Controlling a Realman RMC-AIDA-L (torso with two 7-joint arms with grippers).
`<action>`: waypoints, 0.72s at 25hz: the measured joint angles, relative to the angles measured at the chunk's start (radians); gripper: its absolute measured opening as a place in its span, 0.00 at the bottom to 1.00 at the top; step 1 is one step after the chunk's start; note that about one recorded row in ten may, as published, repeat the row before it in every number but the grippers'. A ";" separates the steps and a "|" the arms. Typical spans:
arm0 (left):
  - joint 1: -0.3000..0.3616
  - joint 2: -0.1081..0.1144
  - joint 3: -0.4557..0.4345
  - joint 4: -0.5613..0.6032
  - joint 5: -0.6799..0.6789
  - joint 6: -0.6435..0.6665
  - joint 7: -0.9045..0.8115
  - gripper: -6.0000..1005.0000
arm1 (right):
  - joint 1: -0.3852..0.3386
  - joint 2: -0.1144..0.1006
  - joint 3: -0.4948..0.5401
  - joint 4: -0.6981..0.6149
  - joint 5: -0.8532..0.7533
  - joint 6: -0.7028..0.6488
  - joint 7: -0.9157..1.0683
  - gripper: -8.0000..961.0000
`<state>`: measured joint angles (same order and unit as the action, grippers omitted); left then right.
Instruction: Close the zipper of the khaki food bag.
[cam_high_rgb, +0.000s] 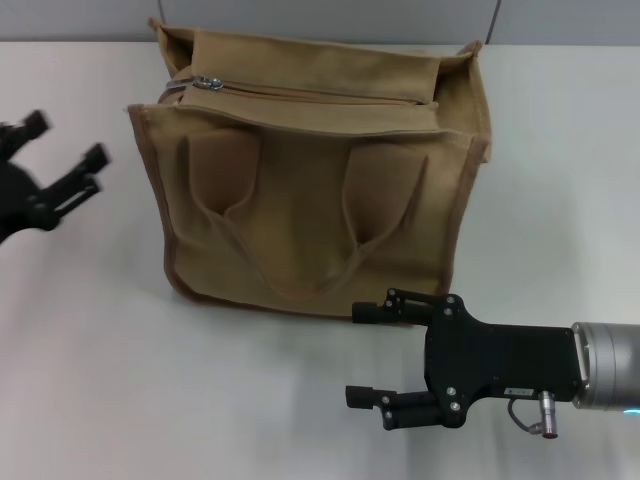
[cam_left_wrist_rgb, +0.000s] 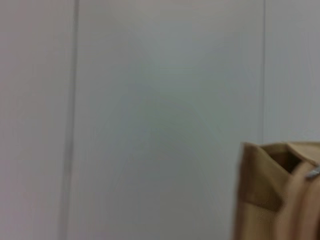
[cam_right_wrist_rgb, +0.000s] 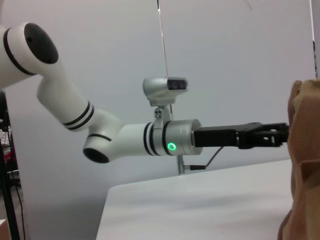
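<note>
Item: khaki food bag (cam_high_rgb: 320, 200). It is set upright on the white desk (cam_high_rgb: 100, 380), toward the far middle of the head view, with its two looped handles folded down against the near face. Darker brown piping is seen along its edges. A corner of it also appears in the left wrist view (cam_left_wrist_rgb: 260, 195) and at the edge of the right wrist view (cam_right_wrist_rgb: 305, 160).

Item: zipper (cam_high_rgb: 310, 92). It is run across the top flap of the bag, from side to side. The silver slider (cam_high_rgb: 207, 82) is found at the end of the line toward the robot's left; the tape to the right of it is seen drawn together.

Item: left gripper (cam_high_rgb: 62, 160). It is held above the desk on the robot's left, near the bag's left side but apart from it. The jaws are spread wide; nothing is held or touched between them. From the right wrist view, the same gripper (cam_right_wrist_rgb: 272, 134) is seen at the end of the white arm, reaching toward the bag.

Item: right gripper (cam_high_rgb: 365, 352). It is held low over the desk just in front of the bag's near right corner. The jaws are spread wide and are empty; the upper finger (cam_high_rgb: 385, 308) lies just beside the bag's bottom edge, though contact cannot be told.
</note>
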<state>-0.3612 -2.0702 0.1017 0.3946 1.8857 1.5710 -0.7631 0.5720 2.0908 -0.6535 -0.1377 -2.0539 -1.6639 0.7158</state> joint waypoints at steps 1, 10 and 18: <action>-0.014 0.000 0.022 -0.007 0.006 -0.013 0.000 0.83 | 0.002 0.000 0.000 0.003 0.000 0.004 -0.001 0.85; -0.078 -0.004 0.118 -0.058 -0.051 -0.036 0.000 0.83 | 0.000 0.000 0.001 0.020 0.000 0.013 -0.007 0.85; -0.106 -0.008 0.116 -0.094 -0.122 -0.064 0.002 0.83 | 0.006 0.000 0.002 0.040 0.000 0.015 -0.023 0.85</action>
<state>-0.4675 -2.0785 0.2177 0.3010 1.7637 1.5071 -0.7613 0.5776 2.0907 -0.6518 -0.0979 -2.0539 -1.6484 0.6932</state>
